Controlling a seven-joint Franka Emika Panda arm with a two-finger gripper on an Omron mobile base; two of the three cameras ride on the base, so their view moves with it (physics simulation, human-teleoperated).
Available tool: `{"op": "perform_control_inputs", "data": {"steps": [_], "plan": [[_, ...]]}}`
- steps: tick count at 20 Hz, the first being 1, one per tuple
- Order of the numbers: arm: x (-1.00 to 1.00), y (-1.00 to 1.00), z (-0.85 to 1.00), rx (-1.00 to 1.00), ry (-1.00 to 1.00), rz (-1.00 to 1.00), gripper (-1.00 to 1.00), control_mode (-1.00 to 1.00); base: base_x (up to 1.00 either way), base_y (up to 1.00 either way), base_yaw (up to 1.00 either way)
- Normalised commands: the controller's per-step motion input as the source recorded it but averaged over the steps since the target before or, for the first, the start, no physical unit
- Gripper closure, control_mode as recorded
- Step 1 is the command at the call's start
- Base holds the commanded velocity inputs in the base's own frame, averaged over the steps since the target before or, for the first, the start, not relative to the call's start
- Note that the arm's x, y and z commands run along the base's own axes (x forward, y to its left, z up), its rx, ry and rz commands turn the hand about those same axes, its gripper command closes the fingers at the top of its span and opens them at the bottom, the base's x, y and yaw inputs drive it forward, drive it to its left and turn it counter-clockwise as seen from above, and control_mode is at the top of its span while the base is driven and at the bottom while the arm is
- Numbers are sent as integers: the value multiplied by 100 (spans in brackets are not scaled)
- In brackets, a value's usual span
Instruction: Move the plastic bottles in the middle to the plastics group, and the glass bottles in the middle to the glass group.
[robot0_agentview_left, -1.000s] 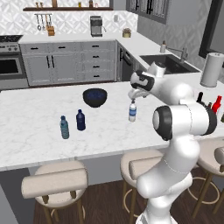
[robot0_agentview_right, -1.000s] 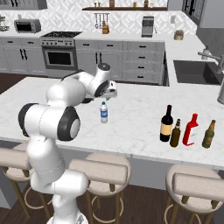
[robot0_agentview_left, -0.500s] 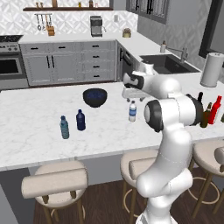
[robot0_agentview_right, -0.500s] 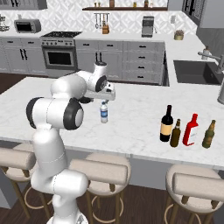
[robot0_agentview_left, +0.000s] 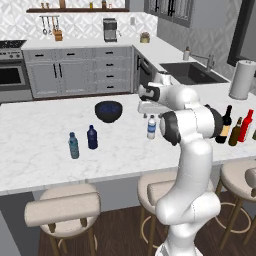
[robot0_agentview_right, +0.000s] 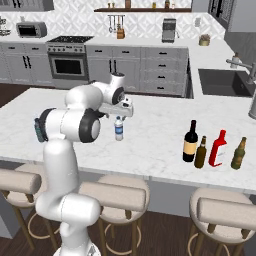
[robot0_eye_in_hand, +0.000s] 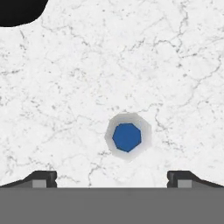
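Observation:
The small clear water bottle (robot0_agentview_left: 151, 127) (robot0_agentview_right: 119, 128) stands upright on the white marble island. My gripper (robot0_agentview_left: 147, 107) (robot0_agentview_right: 122, 111) hangs just above it, pointing down, open and holding nothing. From the hand camera the bottle (robot0_eye_in_hand: 127, 137) is a pale ring with a blue centre, a little right of the midline between my fingertips (robot0_eye_in_hand: 43, 177). The teal bottle (robot0_agentview_left: 73, 146) and the navy bottle (robot0_agentview_left: 92, 137) stand together to the left. At the right the black wine bottle (robot0_agentview_right: 189, 142), a brown bottle (robot0_agentview_right: 201, 152) and the red bottle (robot0_agentview_right: 218, 148) stand in a row.
A black bowl (robot0_agentview_left: 109, 111) (robot0_eye_in_hand: 17, 11) sits on the island behind and left of the water bottle. A green bottle (robot0_agentview_right: 239, 153) stands right of the red one. A paper towel roll (robot0_agentview_left: 240, 86) stands at the far right. Stools line the island's near edge.
The arm has folded in and the hand has come down a little, closer over the water bottle. The bottles have not moved and the jaws have stayed open.

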Motion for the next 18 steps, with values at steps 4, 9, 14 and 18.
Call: {"op": "perform_control_inputs", "data": {"steps": [4, 9, 14, 18], "plan": [[26, -15, -36, 0, 4, 0, -100, -100, 0, 0, 0], [25, -6, -27, 0, 0, 0, -100, -100, 0, 0, 0], [24, 2, -21, 0, 0, 0, -100, -100, 0, 0, 0], [1, 4, -12, 0, 0, 0, -100, -100, 0, 0, 0]]}}
